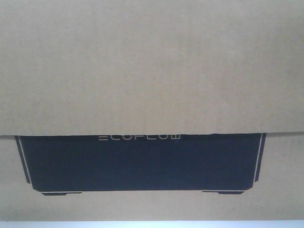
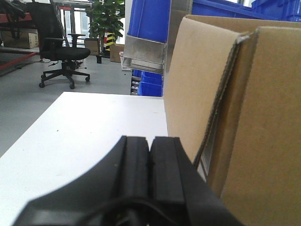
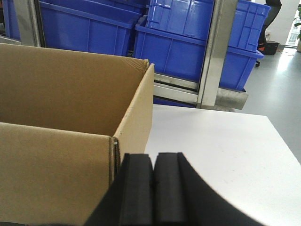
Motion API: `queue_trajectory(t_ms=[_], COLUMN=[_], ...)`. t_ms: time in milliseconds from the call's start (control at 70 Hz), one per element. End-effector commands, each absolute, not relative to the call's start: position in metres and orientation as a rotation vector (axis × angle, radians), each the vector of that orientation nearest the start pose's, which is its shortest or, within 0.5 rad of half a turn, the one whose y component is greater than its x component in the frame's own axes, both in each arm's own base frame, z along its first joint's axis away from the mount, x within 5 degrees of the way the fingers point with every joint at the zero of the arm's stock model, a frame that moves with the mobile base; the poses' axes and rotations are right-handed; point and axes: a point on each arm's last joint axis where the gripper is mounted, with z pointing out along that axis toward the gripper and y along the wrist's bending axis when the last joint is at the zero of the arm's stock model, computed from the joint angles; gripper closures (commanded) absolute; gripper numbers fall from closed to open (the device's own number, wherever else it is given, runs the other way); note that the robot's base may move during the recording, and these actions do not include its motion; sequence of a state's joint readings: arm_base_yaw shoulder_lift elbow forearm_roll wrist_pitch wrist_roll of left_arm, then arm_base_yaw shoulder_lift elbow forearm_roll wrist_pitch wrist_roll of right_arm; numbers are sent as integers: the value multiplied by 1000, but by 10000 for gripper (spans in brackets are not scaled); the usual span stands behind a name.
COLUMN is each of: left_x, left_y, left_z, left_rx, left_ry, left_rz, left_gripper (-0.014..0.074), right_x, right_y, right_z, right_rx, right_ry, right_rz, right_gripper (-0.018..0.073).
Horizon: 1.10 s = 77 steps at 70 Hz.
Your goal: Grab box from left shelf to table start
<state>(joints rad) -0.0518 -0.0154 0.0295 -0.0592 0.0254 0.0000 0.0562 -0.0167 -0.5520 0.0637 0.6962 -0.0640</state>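
Note:
The brown cardboard box [image 1: 152, 66] fills the front view, its black ECOFLOW panel [image 1: 140, 164] low in the frame. The box stands on the white table [image 2: 80, 136]. In the left wrist view the box [image 2: 244, 122] is just right of my left gripper [image 2: 150, 143], which is shut and empty beside the box's left side. In the right wrist view the box [image 3: 61, 141] is open-topped, just left of my right gripper [image 3: 154, 160], which is shut and empty beside the box's right side. The left shelf's metal rail [image 3: 188, 89] is behind the table.
Blue plastic bins [image 3: 188, 42] fill the shelf behind the table, with metal uprights [image 3: 214, 52] between them. A black office chair [image 2: 59, 47] and a potted plant [image 2: 106, 19] stand on the grey floor to the far left. The table top [image 3: 225, 146] extends right of the box.

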Motion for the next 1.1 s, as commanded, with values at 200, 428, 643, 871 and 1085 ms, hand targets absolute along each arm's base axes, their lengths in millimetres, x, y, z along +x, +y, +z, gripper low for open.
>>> queue_trajectory(t_ms=[200, 428, 643, 871, 1085], left_x=[55, 55, 55, 55, 55], left_y=[-2, -2, -2, -2, -2], left_z=[210, 210, 210, 210, 210], left_rx=[-15, -15, -15, -15, -15], left_ry=[1428, 1428, 1428, 1428, 1428], left_rz=[-95, -95, -95, -95, -95], left_gripper=[691, 691, 691, 691, 691], right_x=[-11, -3, 33, 54, 55], right_y=[2, 2, 1, -1, -1], right_z=[339, 330, 275, 214, 205], right_rx=[-81, -82, 22, 69, 67], right_ry=[1488, 1494, 1506, 1523, 1529], right_rz=[59, 44, 44, 44, 41], right_gripper=[501, 501, 501, 501, 501])
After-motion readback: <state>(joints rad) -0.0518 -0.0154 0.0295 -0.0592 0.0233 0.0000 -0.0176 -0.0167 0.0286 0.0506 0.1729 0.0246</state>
